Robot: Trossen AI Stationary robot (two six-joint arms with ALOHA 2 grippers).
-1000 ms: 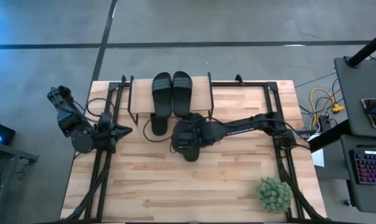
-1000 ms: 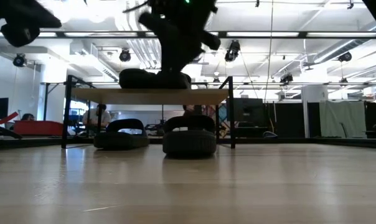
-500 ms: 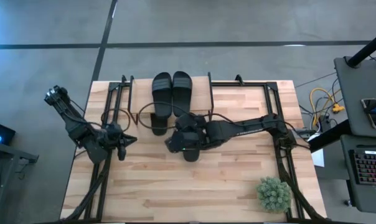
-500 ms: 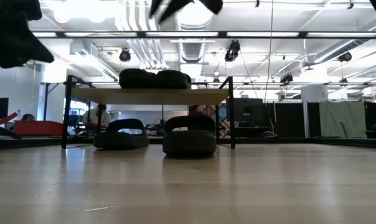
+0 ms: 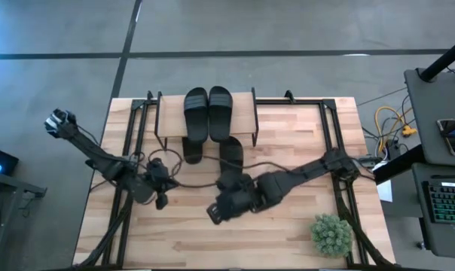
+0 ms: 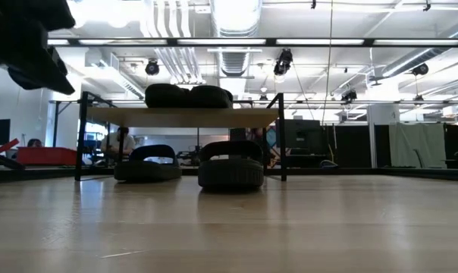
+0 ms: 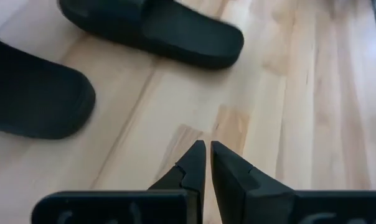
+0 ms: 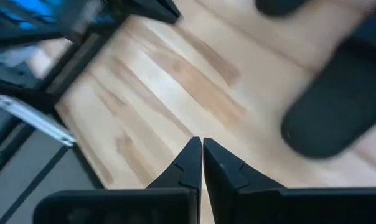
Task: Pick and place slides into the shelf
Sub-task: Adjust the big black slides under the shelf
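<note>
The wooden table [image 5: 288, 226] fills the middle of the high view, with both dark arms reaching in over it. The right arm runs from its base at about 3 o'clock toward the table's centre, and the left arm comes in from 9 o'clock.

The shelf [image 5: 246, 113] stands at the table's 12 o'clock edge, its light plank top raised on thin black legs. Two slides [image 5: 208, 111] lie side by side on top of that plank. In the low view these two show as dark humps on the plank [image 6: 185, 116].

The other two slides are down on the table. One [image 5: 192, 148] lies under the shelf's front edge, half hidden beneath the plank. The other [image 5: 230, 154] sits just beside it toward 3 o'clock, sticking out farther toward the table's centre. In the low view both rest on the tabletop below the plank, apart from each other.

A small green plant [image 5: 331, 234] sits near the table's 5 o'clock corner.

The right gripper [image 5: 217, 211] hovers slightly toward 6 o'clock of centre, its fingers [image 8: 189, 163] pressed together with nothing between them. The left gripper [image 5: 160, 199] hangs toward 8 o'clock of centre, its fingers [image 7: 194, 164] also together and empty, clear of the slides.
</note>
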